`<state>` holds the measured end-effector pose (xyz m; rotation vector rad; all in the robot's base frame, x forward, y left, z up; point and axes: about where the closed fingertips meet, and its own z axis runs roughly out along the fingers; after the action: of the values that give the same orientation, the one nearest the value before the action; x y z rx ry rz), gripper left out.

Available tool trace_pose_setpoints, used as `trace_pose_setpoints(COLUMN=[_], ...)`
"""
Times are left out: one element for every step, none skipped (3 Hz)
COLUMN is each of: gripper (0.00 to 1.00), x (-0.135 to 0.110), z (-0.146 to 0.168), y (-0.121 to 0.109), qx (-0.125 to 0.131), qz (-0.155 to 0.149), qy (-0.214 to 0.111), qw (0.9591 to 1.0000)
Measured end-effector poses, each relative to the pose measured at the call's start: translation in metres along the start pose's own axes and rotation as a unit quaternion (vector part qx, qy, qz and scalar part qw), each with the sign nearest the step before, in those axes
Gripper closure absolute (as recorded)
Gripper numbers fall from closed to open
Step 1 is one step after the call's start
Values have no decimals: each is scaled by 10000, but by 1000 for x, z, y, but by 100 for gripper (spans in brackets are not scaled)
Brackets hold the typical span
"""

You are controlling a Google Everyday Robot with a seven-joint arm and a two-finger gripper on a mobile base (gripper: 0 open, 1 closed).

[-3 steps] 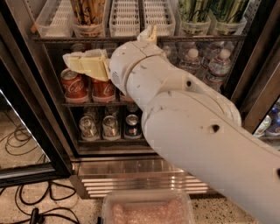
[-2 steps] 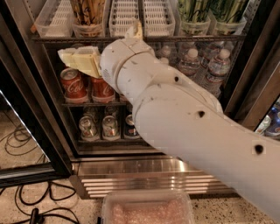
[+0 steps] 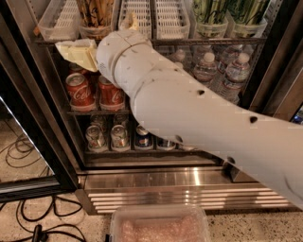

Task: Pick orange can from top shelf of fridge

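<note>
Since the earlier frame the arm (image 3: pixel 199 113) has swung left, and its pincer (image 3: pixel 75 51) has stayed at about the same height, just under the front rail of the top shelf (image 3: pixel 213 41).

Nearest to us, a clear box (image 3: pixel 158 226) of pinkish contents sits on the speckled floor, with black cables (image 3: pixel 28 222) looping to its left. Behind it is the ribbed steel base of the fridge (image 3: pixel 156 184).

The thick white arm crosses the open front from lower right to upper left and hides much of the middle racks. The pale yellow pincer points left, close to the rail and above two red cans (image 3: pixel 78 90). It is apart, and it holds nothing that we can see.

Further in, dark-topped cans (image 3: pixel 118 137) stand on the low rack and water bottles (image 3: pixel 206 66) on the right of the middle one.

The orange can (image 3: pixel 94 13) stands upright in a clear tub on the top shelf, just above the pincer, between white slotted trays (image 3: pixel 156 16). Green-and-white cans (image 3: pixel 208 12) stand further right.
</note>
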<state>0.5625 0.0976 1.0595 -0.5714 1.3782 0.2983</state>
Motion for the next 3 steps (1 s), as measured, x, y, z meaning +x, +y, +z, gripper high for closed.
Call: trace_pose_setpoints(gripper=[17,18,17], x=[0,4,5], z=[25,48,71], y=[-4,-8,-14], qx=[12,134,321], qz=[-70,-149,-230], qy=[-8,74,166], qw=[10000,9998,9991])
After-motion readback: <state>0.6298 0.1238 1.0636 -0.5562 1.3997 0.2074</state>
